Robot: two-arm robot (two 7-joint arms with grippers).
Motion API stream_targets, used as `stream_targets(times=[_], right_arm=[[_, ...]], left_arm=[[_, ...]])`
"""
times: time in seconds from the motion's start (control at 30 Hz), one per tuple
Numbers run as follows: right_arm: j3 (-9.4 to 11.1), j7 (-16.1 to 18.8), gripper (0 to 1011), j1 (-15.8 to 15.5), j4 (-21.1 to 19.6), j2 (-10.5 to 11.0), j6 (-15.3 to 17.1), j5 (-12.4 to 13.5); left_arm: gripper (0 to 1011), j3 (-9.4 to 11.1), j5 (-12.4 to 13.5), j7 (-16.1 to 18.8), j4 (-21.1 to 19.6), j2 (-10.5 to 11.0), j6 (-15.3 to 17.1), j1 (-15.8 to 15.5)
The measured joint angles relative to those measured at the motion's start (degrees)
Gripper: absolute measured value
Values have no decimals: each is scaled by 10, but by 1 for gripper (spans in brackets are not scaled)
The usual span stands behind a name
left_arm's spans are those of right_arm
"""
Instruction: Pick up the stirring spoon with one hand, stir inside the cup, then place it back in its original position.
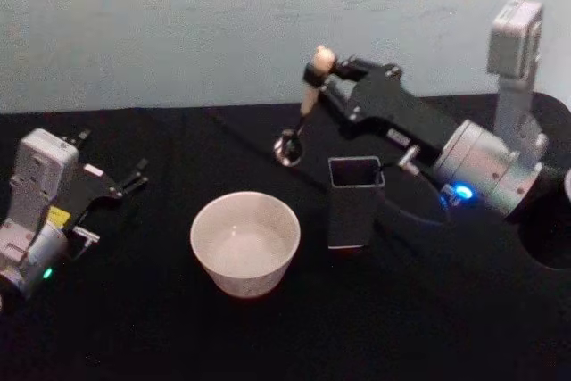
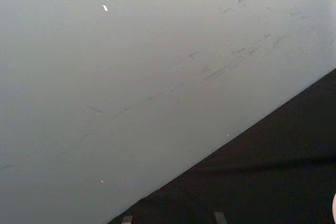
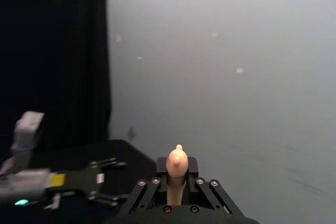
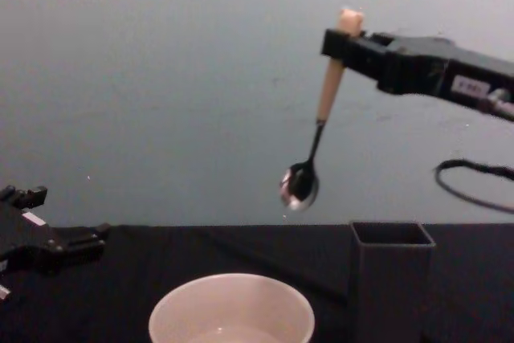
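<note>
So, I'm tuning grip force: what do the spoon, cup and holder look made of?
Stirring spoon: bowl looks polished metal, mirror-bright; handle matte pale beige, perhaps wood or plastic.
Cup: smooth cream-white, faint sheen, likely ceramic or plastic.
Holder: dark grey, thin flat walls, matte, possibly metal or plastic.

Cup [image 1: 245, 276] cream-white — holder [image 1: 355, 211] dark grey — table [image 1: 134, 327] black.
</note>
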Motion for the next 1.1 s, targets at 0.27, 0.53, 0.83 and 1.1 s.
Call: stream_targets(times=[0.27,0.53,0.83,1.1], right_arm=[[-46,33,212,14,33,-3,-22,-20],[-73,22,212,20,68,-17,-32,-56],[-89,2,212,25,127,-47,-59,-109],[-89,7,212,24,146,-61,-64,-117]], left_arm=[[1001,0,0,0,0,0,0,0],[1001,0,0,0,0,0,0,0],[1001,0,0,0,0,0,0,0],[1001,0,0,0,0,0,0,0]])
